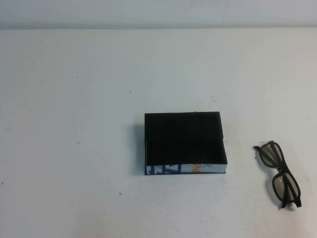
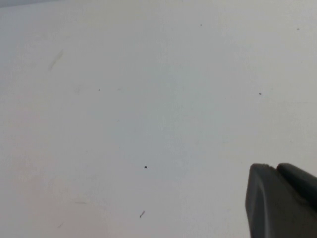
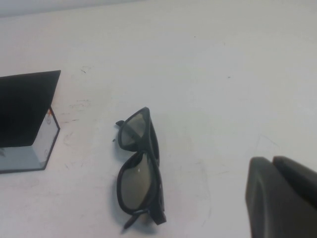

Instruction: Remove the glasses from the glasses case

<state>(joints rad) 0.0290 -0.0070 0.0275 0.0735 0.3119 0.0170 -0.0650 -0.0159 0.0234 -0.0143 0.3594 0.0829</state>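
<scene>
The glasses case lies open in the middle of the table, black inside and holding nothing, with its white printed wall toward me. The dark-framed glasses lie folded on the table to the right of the case, apart from it. In the right wrist view the glasses lie near the case's corner. My right gripper is shut and empty, apart from the glasses. My left gripper is shut and empty over bare table. Neither arm shows in the high view.
The white table has small dark specks and faint scuffs. Its far edge meets a pale wall.
</scene>
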